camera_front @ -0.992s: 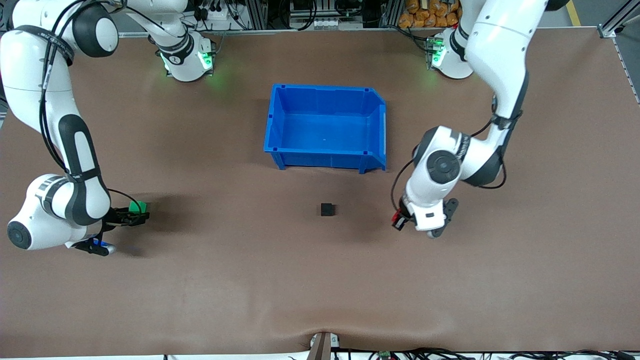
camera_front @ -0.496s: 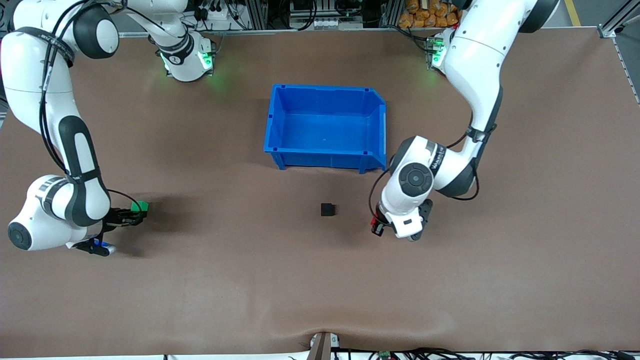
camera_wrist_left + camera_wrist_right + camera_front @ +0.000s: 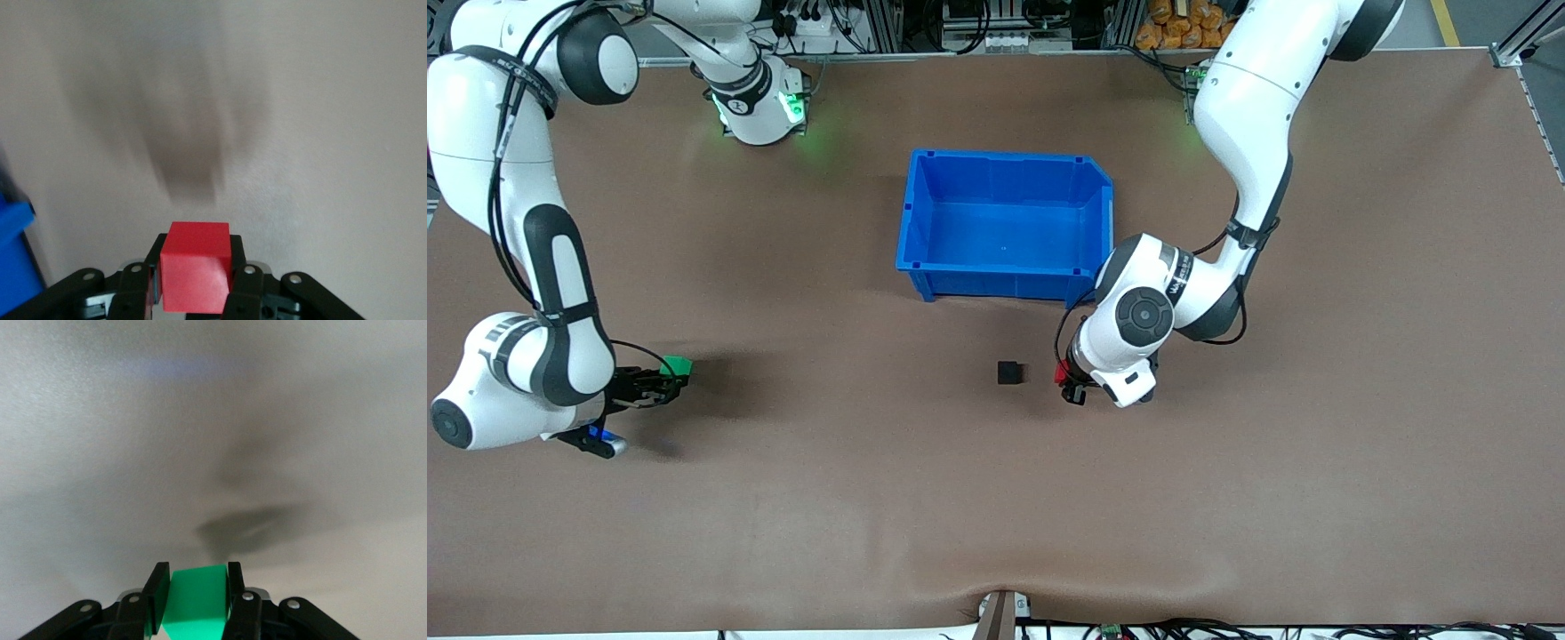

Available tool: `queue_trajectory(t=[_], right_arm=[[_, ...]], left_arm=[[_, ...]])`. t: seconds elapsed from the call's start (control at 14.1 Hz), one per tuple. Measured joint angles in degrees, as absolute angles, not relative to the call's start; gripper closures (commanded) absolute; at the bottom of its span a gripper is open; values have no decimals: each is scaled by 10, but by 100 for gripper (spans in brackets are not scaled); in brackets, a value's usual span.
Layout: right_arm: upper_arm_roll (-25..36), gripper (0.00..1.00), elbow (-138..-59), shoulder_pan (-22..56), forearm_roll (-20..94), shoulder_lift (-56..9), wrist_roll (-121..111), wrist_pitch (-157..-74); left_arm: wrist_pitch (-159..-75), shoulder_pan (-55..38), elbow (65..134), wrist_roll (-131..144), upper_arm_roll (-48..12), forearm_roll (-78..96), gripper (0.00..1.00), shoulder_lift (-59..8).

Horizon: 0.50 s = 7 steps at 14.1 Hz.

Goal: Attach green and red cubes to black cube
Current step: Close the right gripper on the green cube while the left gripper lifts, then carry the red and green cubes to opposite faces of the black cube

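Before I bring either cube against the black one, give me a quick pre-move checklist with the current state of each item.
1. Left end effector shut on the red cube: ok.
2. Right end effector shut on the green cube: ok.
3. Black cube sitting alone on the table, nearer the front camera than the blue bin: ok.
4. Red cube close beside the black cube on the left arm's end: ok; no contact yet.
5. Green cube near the black cube: not ok; it is at the right arm's end of the table.
6. Red cube's face square to the black cube: cannot tell.
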State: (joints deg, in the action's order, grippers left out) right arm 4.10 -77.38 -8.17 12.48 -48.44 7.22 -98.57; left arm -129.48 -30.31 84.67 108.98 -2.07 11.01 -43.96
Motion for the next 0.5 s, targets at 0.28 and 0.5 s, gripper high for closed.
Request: queue_trajectory(t=[0.28, 0.5], right_arm=[[23, 100, -743, -63, 204, -483, 271, -938], [7, 100, -742, -27, 260, -483, 395, -938]], left_arm=[[-1318, -321, 825, 1170, -21, 112, 100, -479], [-1328, -329, 817, 1194, -21, 112, 100, -492]])
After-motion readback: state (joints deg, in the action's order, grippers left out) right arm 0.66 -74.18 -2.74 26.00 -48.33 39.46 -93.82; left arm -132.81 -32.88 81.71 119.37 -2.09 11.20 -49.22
